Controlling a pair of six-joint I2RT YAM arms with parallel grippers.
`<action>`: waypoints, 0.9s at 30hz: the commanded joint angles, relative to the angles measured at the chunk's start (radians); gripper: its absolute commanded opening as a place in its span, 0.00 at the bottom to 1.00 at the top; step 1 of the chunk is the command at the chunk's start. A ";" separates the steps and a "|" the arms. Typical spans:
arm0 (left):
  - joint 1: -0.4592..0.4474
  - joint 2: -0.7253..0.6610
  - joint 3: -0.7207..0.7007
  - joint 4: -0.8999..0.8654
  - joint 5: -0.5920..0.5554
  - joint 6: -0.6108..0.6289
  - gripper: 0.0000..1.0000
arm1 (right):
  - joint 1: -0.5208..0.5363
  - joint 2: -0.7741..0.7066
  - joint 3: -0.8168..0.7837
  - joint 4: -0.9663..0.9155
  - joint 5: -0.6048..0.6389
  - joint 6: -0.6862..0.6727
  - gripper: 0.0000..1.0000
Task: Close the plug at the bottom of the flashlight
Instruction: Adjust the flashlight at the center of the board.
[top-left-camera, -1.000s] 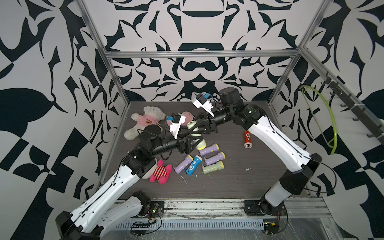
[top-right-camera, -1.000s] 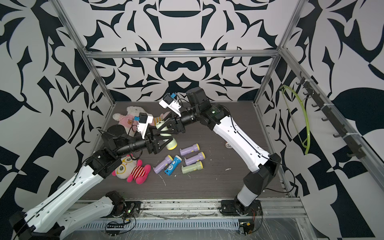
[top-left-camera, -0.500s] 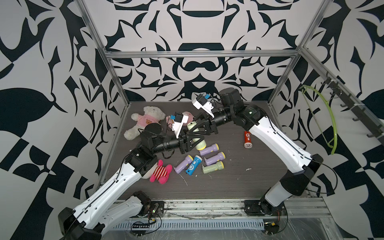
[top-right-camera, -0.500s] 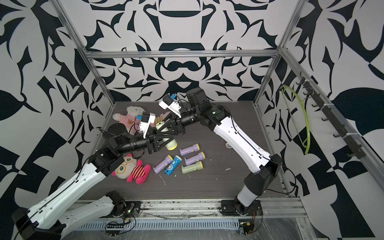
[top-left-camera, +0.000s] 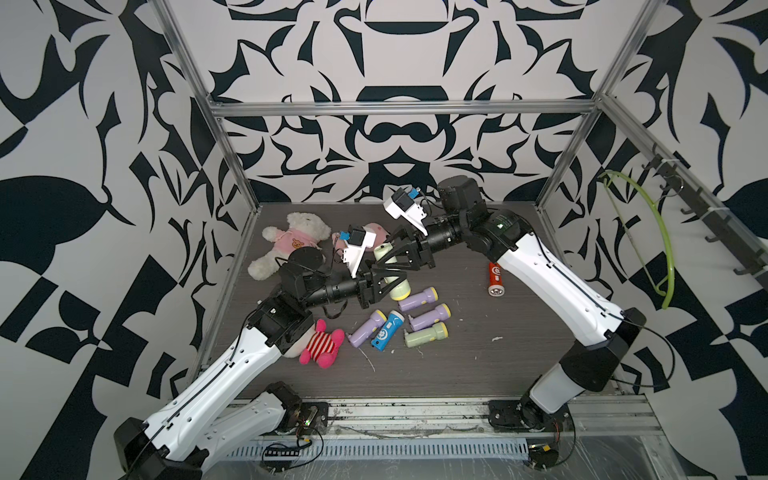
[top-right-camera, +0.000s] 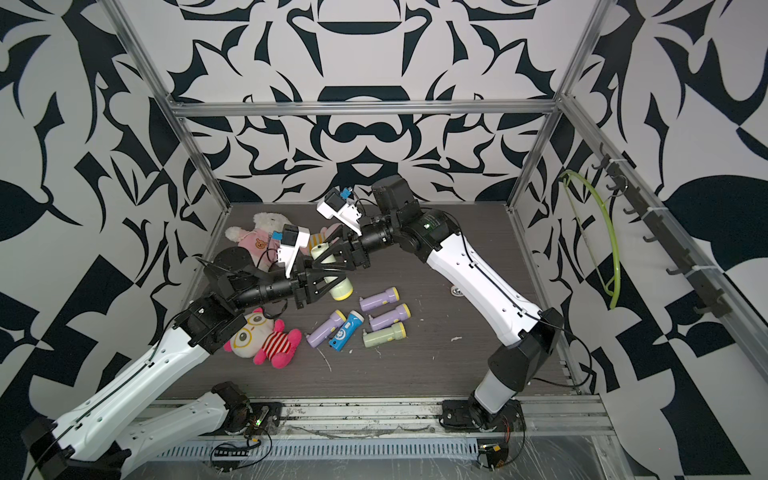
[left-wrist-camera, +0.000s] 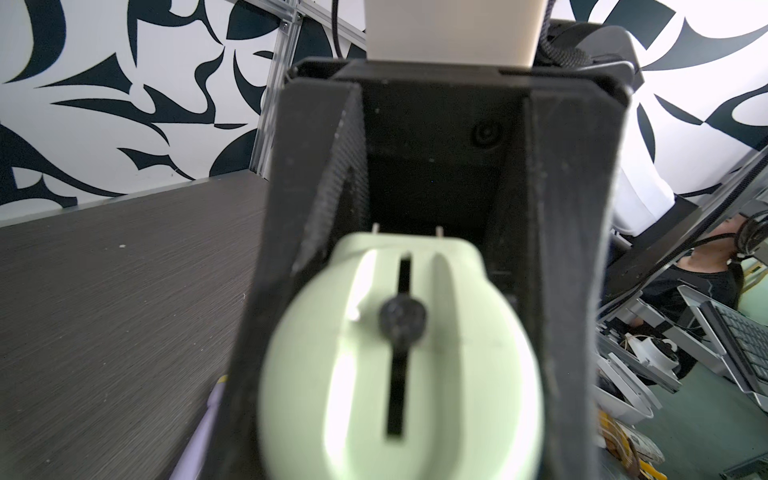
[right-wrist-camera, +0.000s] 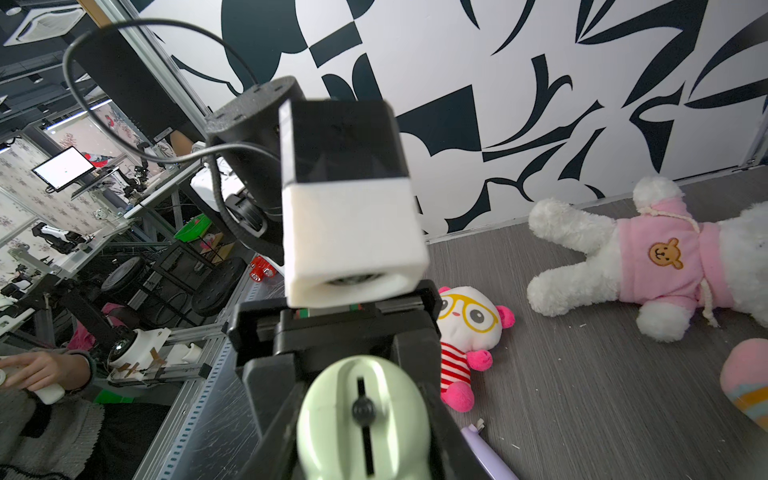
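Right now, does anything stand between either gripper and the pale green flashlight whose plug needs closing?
Nothing visible does. The left gripper and the right gripper are both shut on the flashlight; its plug prongs stick out toward the right gripper.

There are three purple flashlights (top-left-camera: 417, 296) (top-left-camera: 429, 318) (top-left-camera: 365, 331), two pale green flashlights (top-left-camera: 400, 291) (top-left-camera: 426, 332) and one blue flashlight (top-left-camera: 386, 332), plus three plush toys (top-left-camera: 299, 237) (top-left-camera: 322, 343) (top-left-camera: 376, 230), one red cylinder (top-left-camera: 495, 280) and two robot arms (top-left-camera: 232, 374) (top-left-camera: 552, 282), each carrying one wrist camera (top-left-camera: 357, 249) (top-left-camera: 405, 210).
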 joint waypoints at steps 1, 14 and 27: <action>0.006 -0.009 0.019 -0.034 -0.103 0.071 0.00 | 0.003 -0.033 0.016 0.019 0.015 0.014 0.17; 0.006 0.089 0.032 -0.100 -0.390 0.282 0.00 | 0.002 -0.087 0.007 0.031 0.169 0.079 0.53; 0.004 0.048 0.001 -0.126 -0.460 0.397 0.00 | -0.043 -0.099 0.055 -0.052 0.385 0.237 0.43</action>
